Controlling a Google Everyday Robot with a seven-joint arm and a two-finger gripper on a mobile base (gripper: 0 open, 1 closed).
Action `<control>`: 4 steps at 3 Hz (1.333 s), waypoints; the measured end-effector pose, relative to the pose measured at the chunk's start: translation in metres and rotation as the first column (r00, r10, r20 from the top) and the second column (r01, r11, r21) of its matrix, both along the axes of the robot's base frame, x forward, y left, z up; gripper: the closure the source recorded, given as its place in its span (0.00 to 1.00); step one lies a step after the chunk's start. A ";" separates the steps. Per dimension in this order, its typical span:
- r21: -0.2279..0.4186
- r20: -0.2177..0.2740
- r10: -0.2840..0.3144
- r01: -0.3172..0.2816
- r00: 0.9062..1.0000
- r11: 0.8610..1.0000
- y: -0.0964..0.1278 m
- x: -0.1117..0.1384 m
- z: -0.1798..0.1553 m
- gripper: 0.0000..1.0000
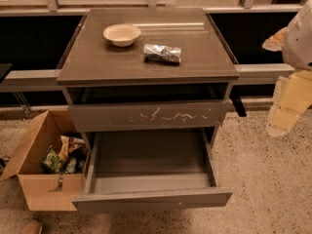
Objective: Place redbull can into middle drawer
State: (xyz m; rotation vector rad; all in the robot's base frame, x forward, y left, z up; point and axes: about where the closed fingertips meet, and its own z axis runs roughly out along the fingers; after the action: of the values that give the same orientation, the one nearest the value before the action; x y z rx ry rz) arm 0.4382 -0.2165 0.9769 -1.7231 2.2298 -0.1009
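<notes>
- Nearest, my gripper (287,108) hangs at the right edge, beside the cabinet (97,62); it is open.
- Can (162,53) lies on its side on the cabinet top, up-left of me, long axis running left-right, near the bowl (122,34).
- Middle drawer (151,199) stands pulled open below.

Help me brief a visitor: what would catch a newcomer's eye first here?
The wide grey-brown middle drawer with its plain front stands pulled far out and empty, low in the cabinet. On the cabinet top the slim silver-and-blue redbull can lies on its side, just right of a cream round bowl. The pale gripper hangs at the right edge, apart from all of them.
</notes>
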 end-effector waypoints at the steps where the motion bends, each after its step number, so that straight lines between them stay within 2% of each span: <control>1: 0.000 0.000 0.000 0.000 1.000 1.000 0.000 0.000 0.000 0.00; 2: 0.044 0.009 -0.009 0.009 1.000 0.999 0.010 0.028 -0.001 0.00; 3: 0.152 0.002 -0.038 0.037 0.999 0.988 0.029 0.067 -0.014 0.00; 4: 0.256 -0.022 -0.049 0.053 0.999 0.965 0.058 0.102 -0.035 0.00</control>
State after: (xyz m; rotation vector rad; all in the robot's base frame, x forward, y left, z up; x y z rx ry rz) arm 0.5400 -0.1584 0.9417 -1.5343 2.1875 0.1831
